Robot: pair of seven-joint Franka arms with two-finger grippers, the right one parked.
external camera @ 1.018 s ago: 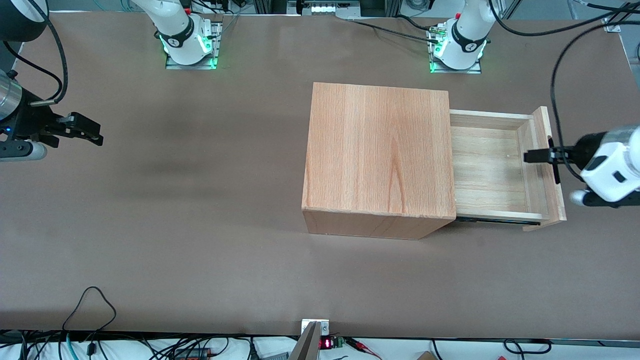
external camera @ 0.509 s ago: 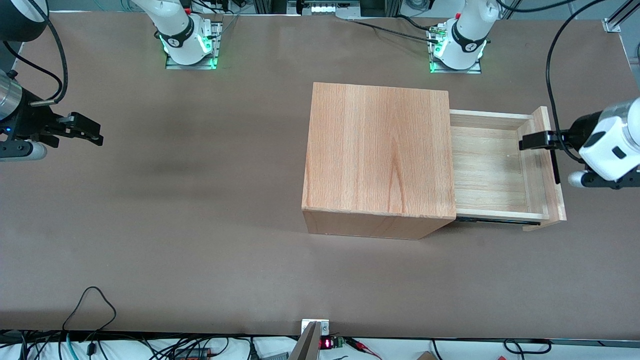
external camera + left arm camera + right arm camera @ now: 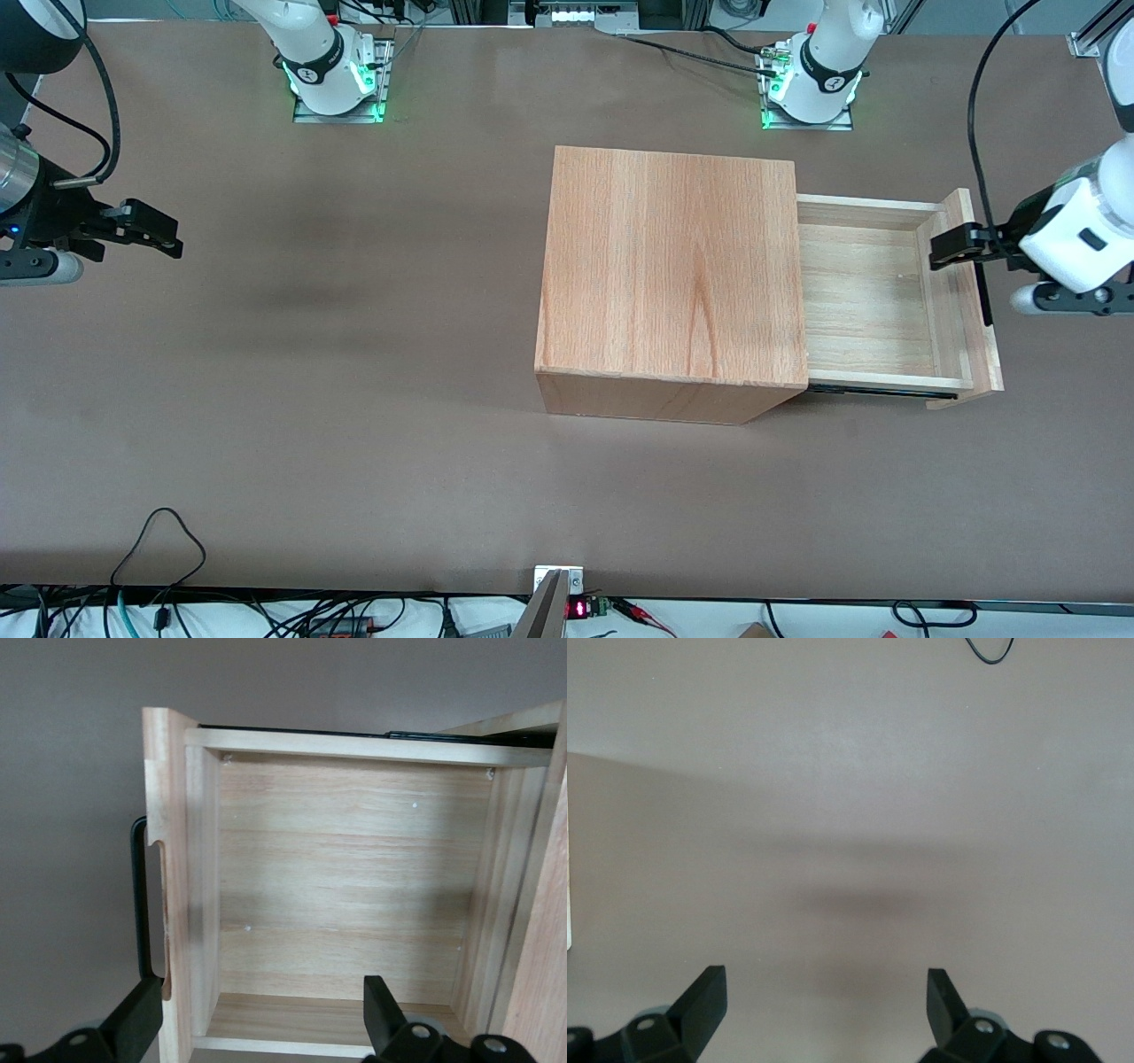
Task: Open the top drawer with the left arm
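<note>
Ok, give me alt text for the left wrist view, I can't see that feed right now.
The top drawer stands pulled out of the cabinet and empty, seen from above. The left arm's gripper hangs over the drawer's front panel with jaws open, one on either side of it, gripping nothing; the black bar handle is free.

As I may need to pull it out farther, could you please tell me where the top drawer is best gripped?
Grip the slim black bar handle on the top drawer at mid-length, coming from in front of its front panel. The bar stands off the panel, leaving a gap for a finger. The left hand hovers open above the panel, holding nothing.
</note>
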